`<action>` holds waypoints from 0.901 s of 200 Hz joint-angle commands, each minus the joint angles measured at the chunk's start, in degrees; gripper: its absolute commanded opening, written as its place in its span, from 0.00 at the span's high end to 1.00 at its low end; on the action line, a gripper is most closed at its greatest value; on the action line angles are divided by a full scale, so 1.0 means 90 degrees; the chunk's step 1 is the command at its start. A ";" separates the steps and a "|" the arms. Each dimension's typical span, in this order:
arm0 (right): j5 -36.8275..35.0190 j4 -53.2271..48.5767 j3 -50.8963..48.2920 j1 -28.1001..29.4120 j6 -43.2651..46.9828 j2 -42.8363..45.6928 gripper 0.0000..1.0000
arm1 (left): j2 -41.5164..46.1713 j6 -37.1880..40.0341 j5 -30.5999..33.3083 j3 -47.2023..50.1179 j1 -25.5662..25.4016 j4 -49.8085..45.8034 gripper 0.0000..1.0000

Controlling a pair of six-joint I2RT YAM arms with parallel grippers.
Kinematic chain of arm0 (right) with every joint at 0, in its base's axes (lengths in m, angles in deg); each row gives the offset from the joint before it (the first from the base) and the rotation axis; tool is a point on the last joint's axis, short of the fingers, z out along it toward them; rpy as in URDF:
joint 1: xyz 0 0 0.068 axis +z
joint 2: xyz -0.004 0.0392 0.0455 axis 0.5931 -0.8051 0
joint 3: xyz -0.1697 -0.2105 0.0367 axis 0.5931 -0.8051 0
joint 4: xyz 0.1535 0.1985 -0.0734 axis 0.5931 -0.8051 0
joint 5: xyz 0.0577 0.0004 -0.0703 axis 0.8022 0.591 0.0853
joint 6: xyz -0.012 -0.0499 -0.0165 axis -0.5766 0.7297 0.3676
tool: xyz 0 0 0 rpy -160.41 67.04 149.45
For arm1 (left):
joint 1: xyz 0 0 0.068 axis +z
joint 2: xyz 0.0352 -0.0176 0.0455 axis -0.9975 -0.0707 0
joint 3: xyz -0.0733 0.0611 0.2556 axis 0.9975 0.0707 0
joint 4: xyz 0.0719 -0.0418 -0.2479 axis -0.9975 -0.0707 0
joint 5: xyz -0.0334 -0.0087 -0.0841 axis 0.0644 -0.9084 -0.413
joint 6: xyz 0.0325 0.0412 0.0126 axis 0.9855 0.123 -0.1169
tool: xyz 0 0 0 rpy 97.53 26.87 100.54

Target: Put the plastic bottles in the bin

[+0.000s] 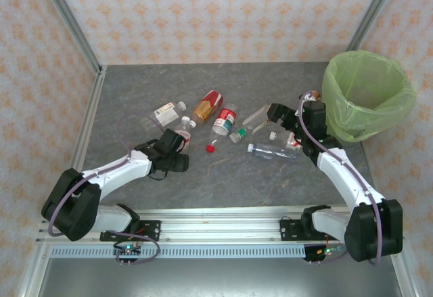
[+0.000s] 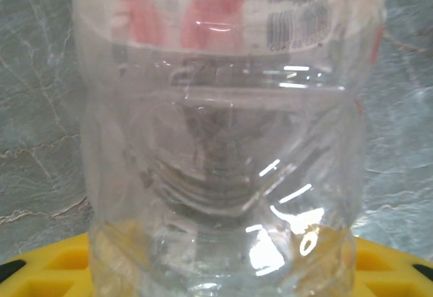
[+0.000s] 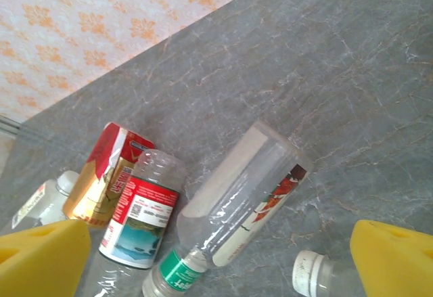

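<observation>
Up close, a clear bottle (image 2: 223, 175) sits at my left pincer (image 1: 179, 141); grip unclear. My right pincer (image 3: 216, 263) gapes; overhead, bin (image 1: 338, 104) at two o'clock.

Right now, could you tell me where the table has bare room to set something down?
Bare: the far strip of the table between the back wall and the bottles, and the near strip between them and the arm bases. Crowded: the middle.

The bin (image 1: 369, 94) stands at the far right corner of the tabletop (image 1: 237, 182), well apart from the bottles (image 1: 224, 121) lying scattered across its middle. One bottle (image 2: 216, 175) sits between the left tool's (image 1: 179, 139) fingers at the scatter's left end. The right tool (image 1: 281, 126) hangs over its right end, nearer the bin.
</observation>
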 commanded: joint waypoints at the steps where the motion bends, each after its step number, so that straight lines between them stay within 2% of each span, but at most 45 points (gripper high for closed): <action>1: 0.0395 -0.0086 0.0333 0.0079 -0.0447 -0.0136 0.01 | 0.0342 0.0200 -0.0057 -0.0308 -0.0165 0.0296 0.47; 26: 0.1148 -0.0501 0.0870 0.0202 -0.0719 -0.0435 0.01 | 0.0489 0.0271 -0.0441 -0.0512 -0.0352 0.0583 0.47; 45: 0.1322 -0.0875 0.1301 0.0457 -0.0926 -0.0677 0.01 | 0.0613 0.0420 -0.0542 -0.0659 -0.0616 0.0818 0.47; 79: 0.1991 -0.0888 0.1929 0.1069 -0.1212 -0.1061 0.01 | 0.0485 0.0901 -0.0465 -0.1166 -0.0960 0.0787 0.47; 107: 0.2072 -0.0676 0.2254 0.1282 -0.1596 -0.1353 0.00 | 0.0275 0.1342 -0.0448 -0.1651 -0.1284 0.0573 0.47; 180: 0.2446 0.0375 0.2051 0.1329 -0.1710 -0.1531 0.16 | -0.0309 0.1521 -0.0579 -0.2151 -0.1770 0.0704 0.46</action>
